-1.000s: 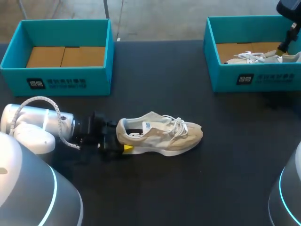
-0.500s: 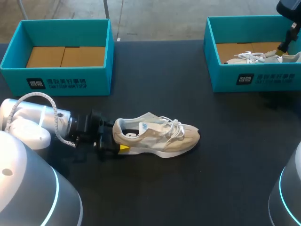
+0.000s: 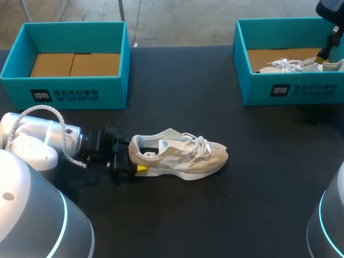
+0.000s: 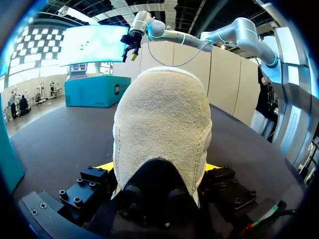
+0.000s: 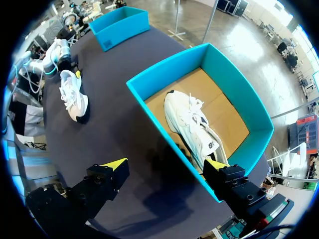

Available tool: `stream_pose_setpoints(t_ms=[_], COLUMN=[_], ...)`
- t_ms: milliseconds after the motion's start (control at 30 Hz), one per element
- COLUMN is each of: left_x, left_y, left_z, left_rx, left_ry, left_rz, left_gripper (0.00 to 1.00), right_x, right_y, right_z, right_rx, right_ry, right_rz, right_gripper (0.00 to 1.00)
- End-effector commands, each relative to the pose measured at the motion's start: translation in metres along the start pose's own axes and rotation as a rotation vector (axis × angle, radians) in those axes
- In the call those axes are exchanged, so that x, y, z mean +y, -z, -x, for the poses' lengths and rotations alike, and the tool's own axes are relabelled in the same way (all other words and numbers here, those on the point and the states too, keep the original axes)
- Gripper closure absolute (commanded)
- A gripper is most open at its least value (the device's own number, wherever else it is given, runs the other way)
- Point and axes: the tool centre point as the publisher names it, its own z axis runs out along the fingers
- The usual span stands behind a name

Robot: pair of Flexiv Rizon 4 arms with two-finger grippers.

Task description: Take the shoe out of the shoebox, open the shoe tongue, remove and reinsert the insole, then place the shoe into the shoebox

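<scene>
Left pincer [image 4: 158,167] pinching shoe [image 3: 180,156] by the heel, sole flat on counter [image 3: 215,215]. Right pincer [image 5: 165,165] spread, above right box [image 5: 149,107] holding second shoe [image 5: 194,129].

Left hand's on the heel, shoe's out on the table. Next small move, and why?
Probably swing the open right hand from above the right shoebox toward the tongue: the left hand clamps the shoe at the heel, and the tongue lies closed under the laces.

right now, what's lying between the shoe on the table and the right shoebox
Nothing: only bare dark table runs from the shoe to the right shoebox. The head view shows that stretch plainly; the right wrist view agrees.
</scene>
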Motion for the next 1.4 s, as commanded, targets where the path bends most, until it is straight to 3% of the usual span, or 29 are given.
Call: stream_pose_setpoints(t_ms=[33,267,533,767,1033,1400], left_x=[0.000,0.000,0.000,0.000,0.000,0.000], left_y=[0.001,0.001,0.001,0.001,0.001,0.001], left_z=[0.000,0.000,0.000,0.000,0.000,0.000], left_rx=[0.001,0.001,0.001,0.001,0.001,0.001], left_ry=[0.001,0.001,0.001,0.001,0.001,0.001], left_rz=[0.001,0.001,0.001,0.001,0.001,0.001], left_gripper=[1.00,1.00,1.00,1.00,1.00,1.00], right_x=[0.000,0.008,0.023,0.041,0.071,0.102], right_y=[0.000,0.001,0.006,0.008,0.010,0.000], right_z=[0.000,-0.012,-0.033,-0.072,-0.119,-0.161], right_rx=[0.000,0.015,0.036,0.060,0.013,0.024], right_ry=[0.000,-0.056,-0.264,-0.359,-0.478,-0.546], right_rz=[0.000,0.042,0.115,0.133,0.079,0.088], right_gripper=[0.00,0.00,0.00,0.00,0.00,0.00])
